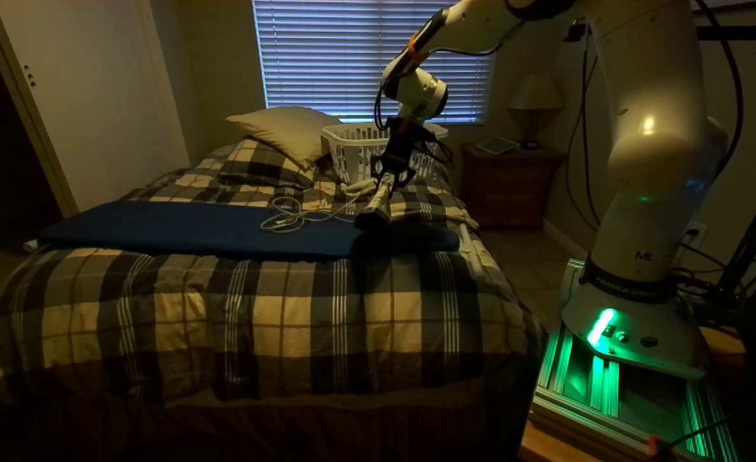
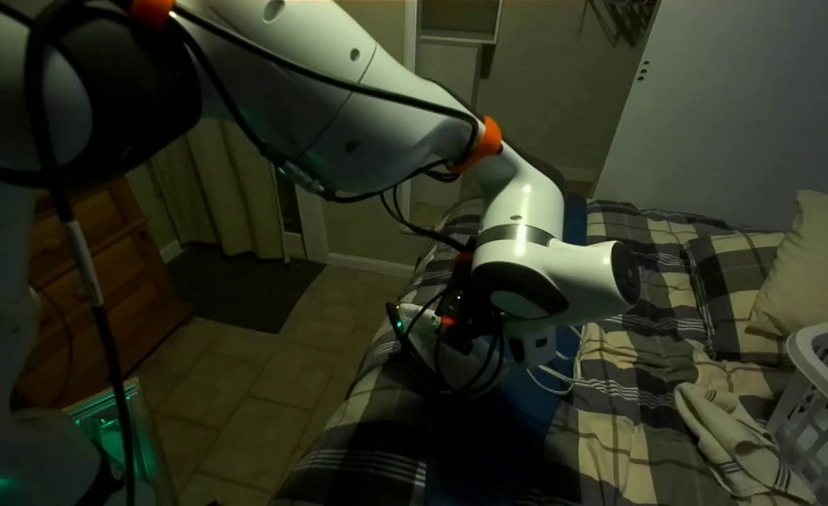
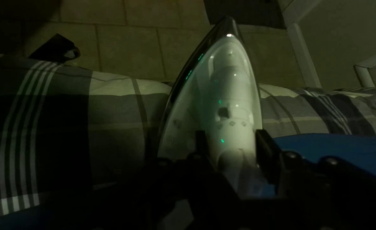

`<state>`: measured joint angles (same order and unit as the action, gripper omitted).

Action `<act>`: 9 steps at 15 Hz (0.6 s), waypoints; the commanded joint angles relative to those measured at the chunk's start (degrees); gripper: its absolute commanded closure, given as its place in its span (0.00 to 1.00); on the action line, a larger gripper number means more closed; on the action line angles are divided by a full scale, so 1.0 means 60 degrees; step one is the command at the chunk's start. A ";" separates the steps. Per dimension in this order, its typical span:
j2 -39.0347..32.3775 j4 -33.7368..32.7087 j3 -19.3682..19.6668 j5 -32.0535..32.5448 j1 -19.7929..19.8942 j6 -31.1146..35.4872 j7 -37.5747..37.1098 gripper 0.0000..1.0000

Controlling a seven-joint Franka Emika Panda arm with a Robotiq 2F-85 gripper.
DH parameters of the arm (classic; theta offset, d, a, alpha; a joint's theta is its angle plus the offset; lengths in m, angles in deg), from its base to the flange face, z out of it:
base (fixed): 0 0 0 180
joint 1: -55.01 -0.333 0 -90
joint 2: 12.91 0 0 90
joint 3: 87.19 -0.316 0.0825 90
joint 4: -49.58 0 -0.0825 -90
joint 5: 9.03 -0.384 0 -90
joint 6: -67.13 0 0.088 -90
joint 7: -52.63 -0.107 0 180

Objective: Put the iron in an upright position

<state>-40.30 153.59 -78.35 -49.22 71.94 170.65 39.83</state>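
Observation:
The iron [image 1: 382, 200] is held over the blue ironing board [image 1: 192, 226], which lies across the bed. It is pale with a dark edge, and its pointed nose faces the bed's front edge in the wrist view [image 3: 232, 83]. It also shows partly behind cables in an exterior view [image 2: 422, 336]. My gripper [image 3: 229, 139] has its fingers on both sides of the iron's handle, shut on it; the gripper is also seen from outside [image 1: 396, 172]. The iron looks tilted. I cannot tell if it touches the board. Its pale cord [image 1: 291, 221] lies looped on the board.
A white laundry basket [image 1: 352, 140] stands behind the gripper on the bed. A cream pillow [image 1: 291, 128] lies beside it. A crumpled towel [image 2: 727, 439] lies next to the basket. The plaid bedspread [image 1: 275, 321] drops off at the front edge. A nightstand [image 1: 506, 186] stands beyond.

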 commanded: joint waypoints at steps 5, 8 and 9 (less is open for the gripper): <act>-0.0069 -0.0084 0.0111 -0.0025 -0.0073 -0.0070 -0.0005 0.59; -0.0073 -0.0112 0.0110 -0.0025 -0.0073 -0.0075 -0.0016 0.84; -0.0303 -0.0502 0.0123 -0.0208 0.0062 -0.0438 -0.0419 0.84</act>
<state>-40.73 153.24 -78.23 -49.06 71.85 170.74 39.63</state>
